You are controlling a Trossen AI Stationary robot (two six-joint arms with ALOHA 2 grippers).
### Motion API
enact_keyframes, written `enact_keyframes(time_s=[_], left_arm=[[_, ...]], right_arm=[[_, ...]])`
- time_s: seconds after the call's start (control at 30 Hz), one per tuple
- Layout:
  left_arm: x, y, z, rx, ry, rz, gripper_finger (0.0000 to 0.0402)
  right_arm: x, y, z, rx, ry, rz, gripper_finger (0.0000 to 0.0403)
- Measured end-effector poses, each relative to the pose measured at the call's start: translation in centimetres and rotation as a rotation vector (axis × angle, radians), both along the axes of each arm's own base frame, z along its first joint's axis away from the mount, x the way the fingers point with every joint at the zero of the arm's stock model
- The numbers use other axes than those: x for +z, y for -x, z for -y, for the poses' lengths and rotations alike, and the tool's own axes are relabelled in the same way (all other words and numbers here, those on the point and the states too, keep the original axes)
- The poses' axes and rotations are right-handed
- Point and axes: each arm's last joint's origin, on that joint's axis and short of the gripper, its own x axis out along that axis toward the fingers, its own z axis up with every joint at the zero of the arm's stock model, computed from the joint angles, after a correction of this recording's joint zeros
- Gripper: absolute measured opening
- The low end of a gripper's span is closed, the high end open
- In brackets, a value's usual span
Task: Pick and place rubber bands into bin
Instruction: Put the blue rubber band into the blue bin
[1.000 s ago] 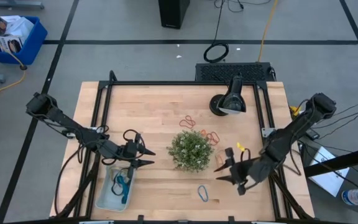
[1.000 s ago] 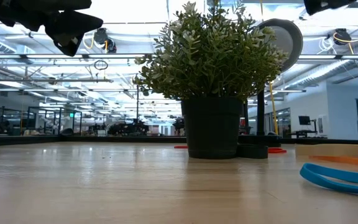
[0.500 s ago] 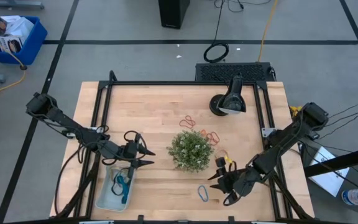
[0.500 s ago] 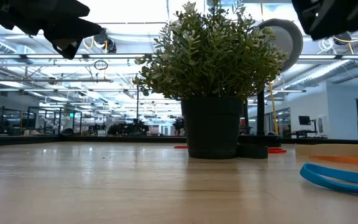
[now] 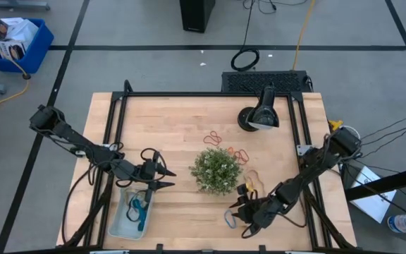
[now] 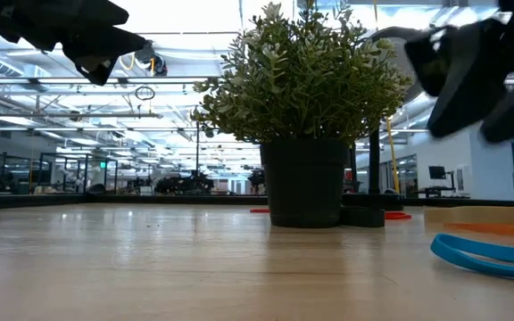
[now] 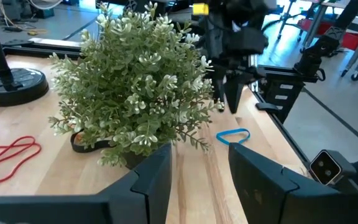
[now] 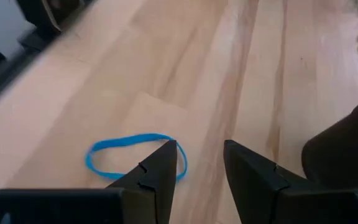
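A blue rubber band lies flat on the wooden table near its front edge, also visible in the high view and the low view. My right gripper hangs open just above and beside it, touching nothing; the high view shows my right gripper to the plant's near right. Orange-red rubber bands and more of them lie behind the plant. The pale bin at front left holds a few bands. My left gripper waits open, just past the bin's far end.
A potted plant stands mid-table between the two grippers. A black desk lamp stands at the back right. A tan band lies right of the plant. A black frame runs along the table's edges.
My right gripper has come down and moved toward the table's left and near edges, ending over the blue rubber band, tipped further downward. Its fingers have stayed open. The blue band has not moved.
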Motion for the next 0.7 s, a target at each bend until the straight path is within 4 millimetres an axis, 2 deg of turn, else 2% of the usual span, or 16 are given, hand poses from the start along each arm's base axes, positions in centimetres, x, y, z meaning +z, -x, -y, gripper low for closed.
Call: enact_keyframes(time_s=[0.23, 0.4, 0.7], left_arm=[[-0.1, 0.0, 0.0, 0.006, 0.017, -0.013, 0.0166], [-0.1, 0.0, 0.0, 0.006, 0.016, -0.016, 0.0166], [-0.1, 0.0, 0.0, 0.006, 0.017, -0.016, 0.0166]], right_arm=[[-2.0, -1.4, -0.2, 0.046, -0.077, -0.028, 0.0127], [-3.5, -1.8, 0.0, 0.045, -0.071, -0.056, 0.0127], [-4.0, -2.2, 0.5, 0.018, -0.062, -0.078, 0.0126]])
